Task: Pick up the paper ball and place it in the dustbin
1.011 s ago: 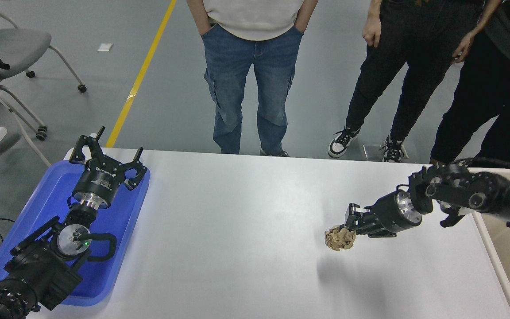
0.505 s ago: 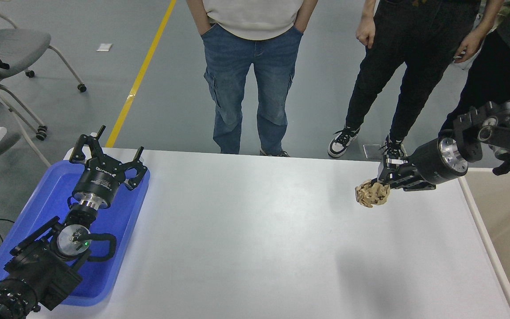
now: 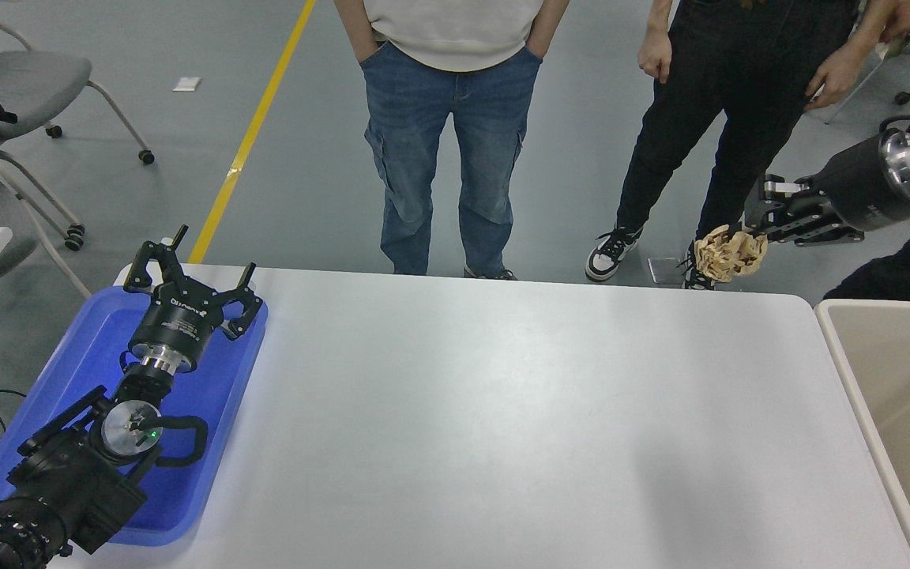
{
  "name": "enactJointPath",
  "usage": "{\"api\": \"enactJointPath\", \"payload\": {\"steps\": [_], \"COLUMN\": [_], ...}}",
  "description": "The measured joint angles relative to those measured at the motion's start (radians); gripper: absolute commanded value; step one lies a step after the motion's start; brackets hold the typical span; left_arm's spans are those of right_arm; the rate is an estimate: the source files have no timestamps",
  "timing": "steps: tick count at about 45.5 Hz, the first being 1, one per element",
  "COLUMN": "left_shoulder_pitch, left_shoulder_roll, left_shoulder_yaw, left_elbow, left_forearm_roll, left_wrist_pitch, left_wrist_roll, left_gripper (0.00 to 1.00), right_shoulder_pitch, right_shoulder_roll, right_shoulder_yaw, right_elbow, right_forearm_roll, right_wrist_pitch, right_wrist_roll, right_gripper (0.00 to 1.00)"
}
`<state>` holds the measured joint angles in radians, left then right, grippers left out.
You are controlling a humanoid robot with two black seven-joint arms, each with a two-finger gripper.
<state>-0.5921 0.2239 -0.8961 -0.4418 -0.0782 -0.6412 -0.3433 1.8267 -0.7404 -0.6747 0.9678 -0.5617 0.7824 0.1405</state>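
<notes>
The tan crumpled paper ball point(image 3: 730, 252) hangs high in the air past the table's far right corner, with my right gripper point(image 3: 753, 229) shut on it; the arm reaches in from the right edge. The beige dustbin point(image 3: 844, 367) stands against the table's right side, only its left rim and inner wall showing, below and to the right of the ball. My left gripper point(image 3: 186, 269) is parked open over the blue tray at the lower left.
A blue tray point(image 3: 84, 356) lies on the left of the white table point(image 3: 502, 411). Three people stand at the far side, one in jeans point(image 3: 451, 134) in the middle, two in dark trousers at the right. Chairs stand at the upper left.
My right arm has lifted the paper ball up off the table and carried it to the right and away, toward the dustbin side. The left arm has not moved.
</notes>
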Motion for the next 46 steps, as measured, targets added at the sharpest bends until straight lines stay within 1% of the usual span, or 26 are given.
{"api": "enactJointPath", "payload": {"steps": [27,35,46], "left_shoulder_pitch": [0.0,0.0,0.0], "left_shoulder_roll": [0.0,0.0,0.0], "left_shoulder_yaw": [0.0,0.0,0.0], "left_elbow": [0.0,0.0,0.0], "left_forearm_roll": [0.0,0.0,0.0], "left_wrist_pitch": [0.0,0.0,0.0], "left_wrist_roll": [0.0,0.0,0.0], "left_gripper": [1.0,1.0,1.0], "right_shoulder_pitch": [0.022,-0.021,-0.153], "right_shoulder_roll": [-0.015,-0.016,-0.012], "right_shoulder_yaw": [-0.008,-0.009,-0.009], "right_elbow": [-0.03,-0.106,-0.304], "right_forearm_roll": [-0.042,-0.051,-0.049], "right_wrist_pitch": [0.003,0.003,0.003], "right_wrist_roll": [-0.008,-0.008,-0.009], "right_gripper": [0.0,0.0,0.0]}}
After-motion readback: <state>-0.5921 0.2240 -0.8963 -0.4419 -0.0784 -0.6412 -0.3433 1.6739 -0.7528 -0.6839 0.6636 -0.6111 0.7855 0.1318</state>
